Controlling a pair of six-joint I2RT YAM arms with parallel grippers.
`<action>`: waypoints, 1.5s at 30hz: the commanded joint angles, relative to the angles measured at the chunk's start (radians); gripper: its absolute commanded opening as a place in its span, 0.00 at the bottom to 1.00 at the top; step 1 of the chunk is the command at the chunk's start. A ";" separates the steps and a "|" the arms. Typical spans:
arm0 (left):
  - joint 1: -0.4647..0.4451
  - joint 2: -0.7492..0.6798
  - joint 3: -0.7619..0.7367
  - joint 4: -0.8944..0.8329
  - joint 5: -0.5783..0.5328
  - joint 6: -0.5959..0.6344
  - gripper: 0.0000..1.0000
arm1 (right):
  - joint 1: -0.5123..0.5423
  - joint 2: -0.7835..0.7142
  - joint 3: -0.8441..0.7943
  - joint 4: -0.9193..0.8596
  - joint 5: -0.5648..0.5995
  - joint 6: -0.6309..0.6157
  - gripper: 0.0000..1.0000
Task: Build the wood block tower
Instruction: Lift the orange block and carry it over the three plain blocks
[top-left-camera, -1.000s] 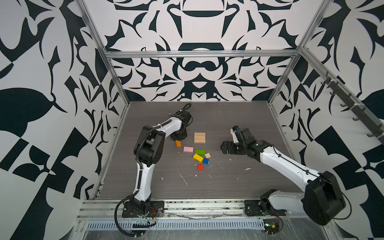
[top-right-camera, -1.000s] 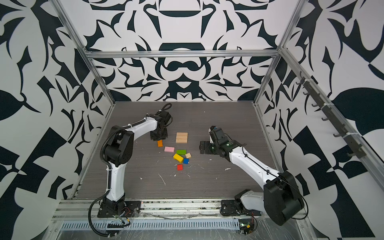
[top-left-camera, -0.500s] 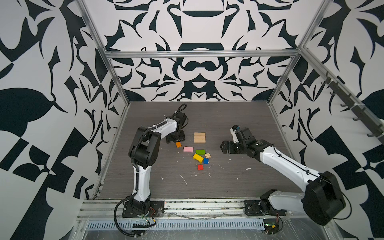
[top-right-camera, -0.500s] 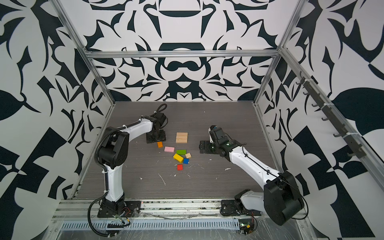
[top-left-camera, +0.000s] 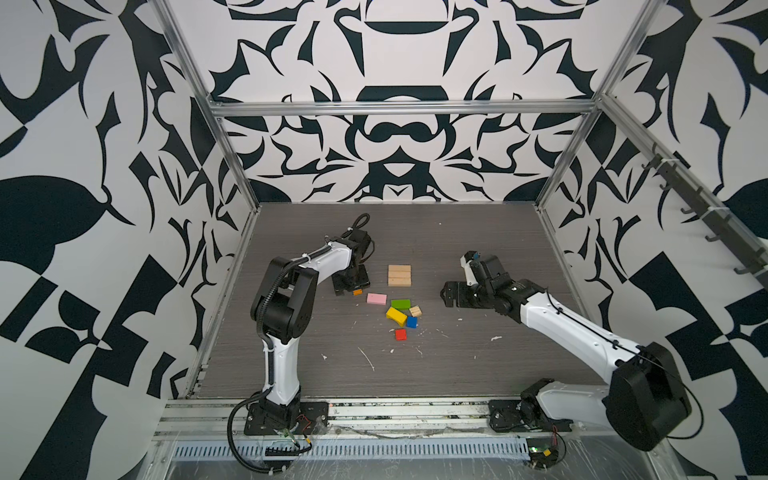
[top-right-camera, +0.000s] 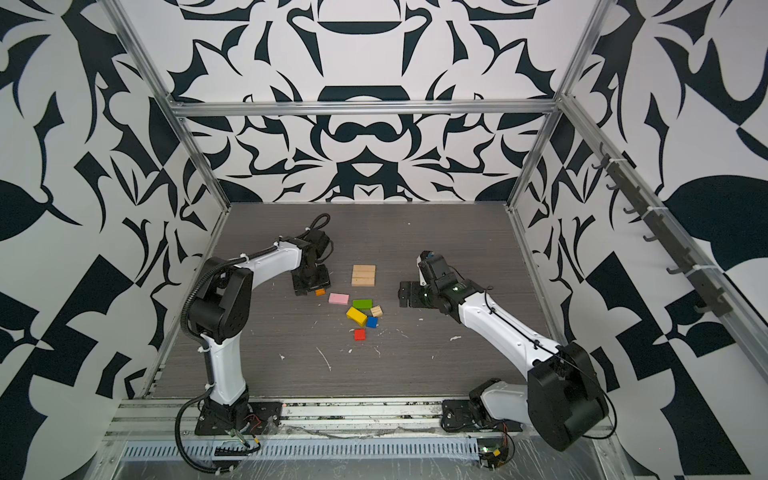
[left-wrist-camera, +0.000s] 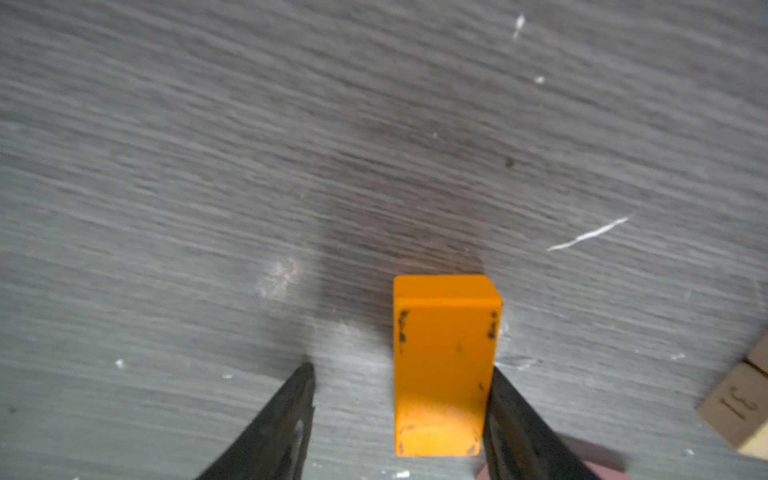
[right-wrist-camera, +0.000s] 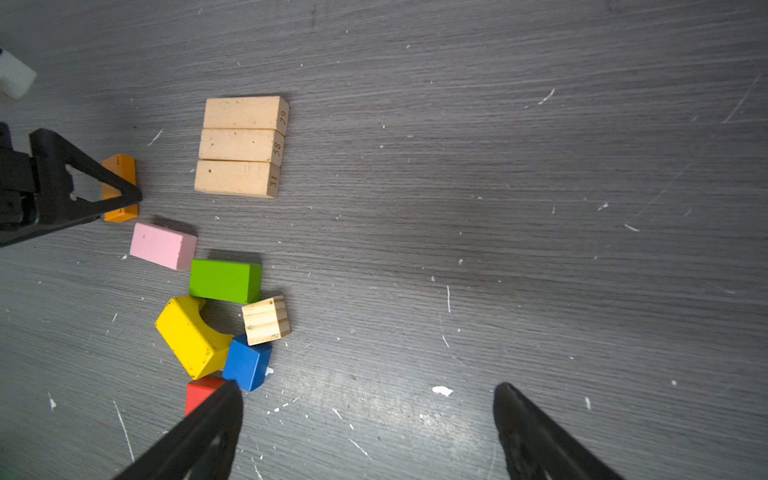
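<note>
Grey bench (top-left-camera: 457, 374) bears the orange wooden rectangle (left-wrist-camera: 444, 365) off-centre inside the open left claw (left-wrist-camera: 401, 370), best centred before closing; right claw (right-wrist-camera: 369, 388) gapes empty.

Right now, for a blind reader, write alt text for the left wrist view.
An orange block sits on the grey table between the open left hand's black fingers, one close against its side, the other apart. A tan bar's end shows at the edge.

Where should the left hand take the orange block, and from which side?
Across its two long side faces, near mid-length, coming straight down from above. The orange block lies flat on the table with both long sides unobstructed, and the open left hand straddles it, jaws facing those sides.
</note>
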 joint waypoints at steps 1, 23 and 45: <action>-0.001 0.027 0.008 -0.038 -0.027 -0.003 0.63 | 0.004 -0.032 0.019 -0.004 0.000 0.004 0.98; -0.001 0.039 0.012 0.001 -0.004 0.074 0.25 | 0.004 -0.037 0.021 -0.002 -0.012 0.004 0.98; -0.036 -0.045 0.107 0.041 0.210 0.080 0.17 | 0.004 -0.061 0.021 -0.001 -0.036 -0.008 0.98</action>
